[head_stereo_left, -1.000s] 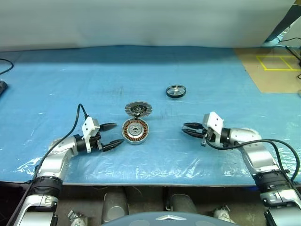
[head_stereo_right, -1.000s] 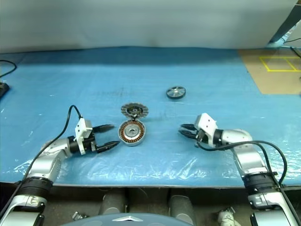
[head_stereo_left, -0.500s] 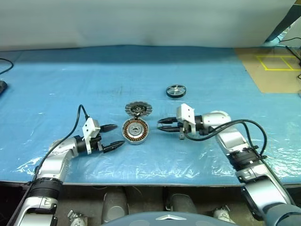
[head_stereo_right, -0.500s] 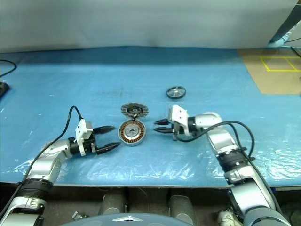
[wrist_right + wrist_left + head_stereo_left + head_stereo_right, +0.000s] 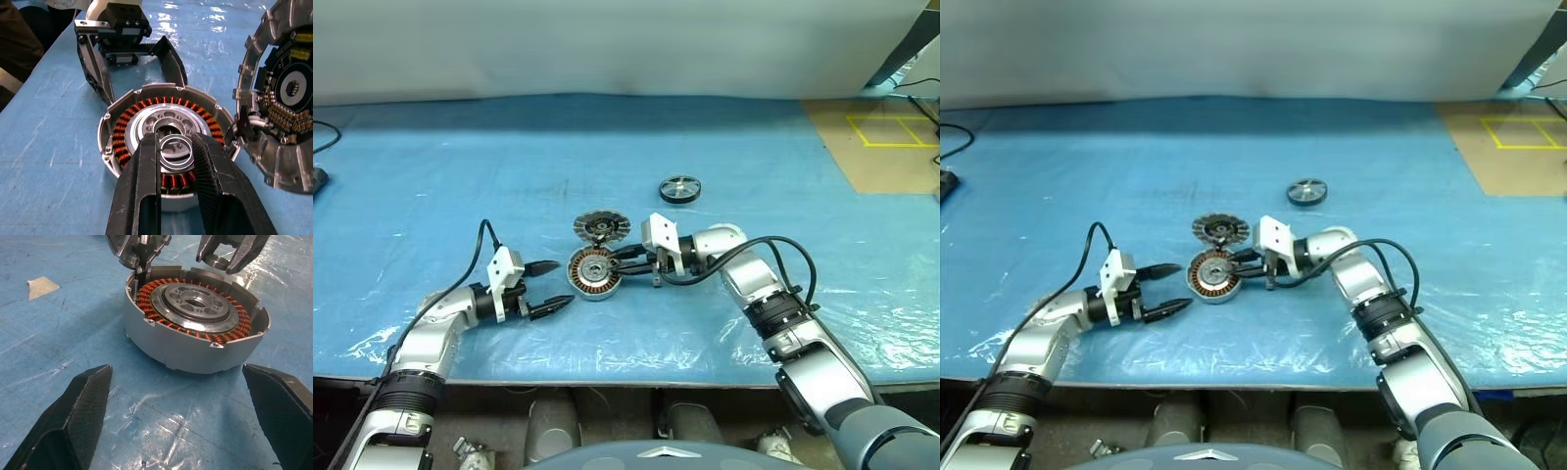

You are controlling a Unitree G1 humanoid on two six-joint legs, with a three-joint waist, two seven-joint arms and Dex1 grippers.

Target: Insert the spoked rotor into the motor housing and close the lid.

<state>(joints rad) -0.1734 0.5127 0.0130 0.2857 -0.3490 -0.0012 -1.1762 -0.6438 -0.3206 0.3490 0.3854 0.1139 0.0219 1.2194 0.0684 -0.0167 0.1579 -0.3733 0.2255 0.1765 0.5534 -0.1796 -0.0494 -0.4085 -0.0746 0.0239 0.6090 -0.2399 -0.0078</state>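
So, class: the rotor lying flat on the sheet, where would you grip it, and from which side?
Grip the rotor across its black rim, two fingers on opposite edges, coming from above. It lies flat, spokes up, apart from the housing, so only the rim's outer edge offers parallel faces; nothing crowds it on the sheet.

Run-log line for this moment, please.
right gripper: over motor housing, holds small metal ring | left gripper: open beside it | lid: open | spoked rotor: not inserted
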